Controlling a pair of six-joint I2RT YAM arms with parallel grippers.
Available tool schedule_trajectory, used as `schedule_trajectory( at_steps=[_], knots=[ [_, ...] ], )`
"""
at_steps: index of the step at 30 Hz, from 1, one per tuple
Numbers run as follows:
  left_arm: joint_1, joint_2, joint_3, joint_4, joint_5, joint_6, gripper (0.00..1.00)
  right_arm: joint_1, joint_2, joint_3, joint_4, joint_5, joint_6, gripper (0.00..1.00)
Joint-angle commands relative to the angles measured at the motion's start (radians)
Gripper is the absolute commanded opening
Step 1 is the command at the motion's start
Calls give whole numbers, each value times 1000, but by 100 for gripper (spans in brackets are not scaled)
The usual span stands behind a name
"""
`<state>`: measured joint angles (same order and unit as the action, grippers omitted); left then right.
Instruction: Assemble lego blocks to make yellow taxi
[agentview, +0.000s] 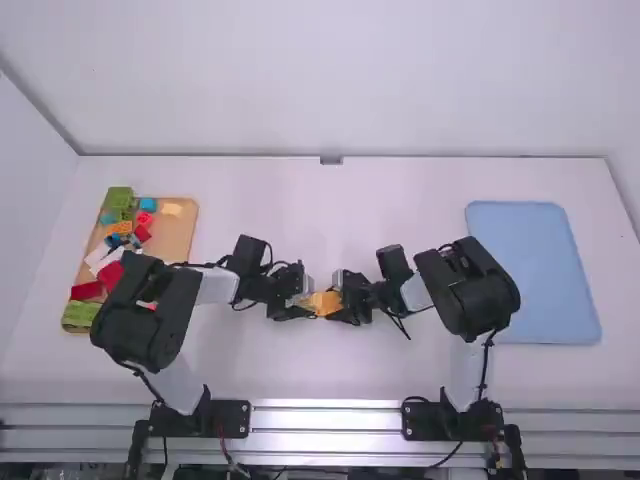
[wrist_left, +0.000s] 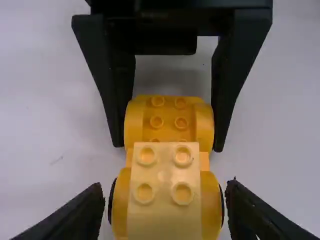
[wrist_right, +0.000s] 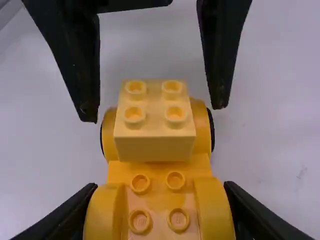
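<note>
From high above, the smooth white table (agentview: 290, 365) has the half-built taxi (agentview: 325, 303) over its middle, between the left gripper (agentview: 303, 303) and the right gripper (agentview: 341, 303). A tan tray (agentview: 178, 235) of jumbled bricks (agentview: 124, 228), green, red, blue, orange and white, lies to the left; over to the right is a flat blue tray (agentview: 531, 272) with rounded corners.

In the left wrist view, the left gripper stands slightly wider than the taxi, a finger just beside each flank with a thin gap. A pale yellow block (wrist_left: 164, 192), square-edged, with four round studs, sits on the near end. Beyond it, the right gripper's black, tapering fingers pinch the studded far end.

In the right wrist view, the right gripper is closed on the taxi's curved, glossy orange-yellow arches (wrist_right: 214, 207), studs running between them. The pale block rises beyond, a black wheel (wrist_right: 212, 132) peeking out beside it, and the left gripper's fingers straddle that end.
</note>
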<state>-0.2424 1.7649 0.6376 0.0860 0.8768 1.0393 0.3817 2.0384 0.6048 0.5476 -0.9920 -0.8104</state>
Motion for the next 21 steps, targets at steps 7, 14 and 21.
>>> schedule_trajectory(
  at_steps=[7,14,21],
  knots=[
    [5,-130,43,-97,79,4,68,5,14,3,-11,28,21,61],
    [-19,-158,53,-110,68,-8,2,5,14,3,-11,28,21,61],
    [-29,-58,54,-117,64,-6,2,5,14,3,-11,28,21,61]
  ],
)
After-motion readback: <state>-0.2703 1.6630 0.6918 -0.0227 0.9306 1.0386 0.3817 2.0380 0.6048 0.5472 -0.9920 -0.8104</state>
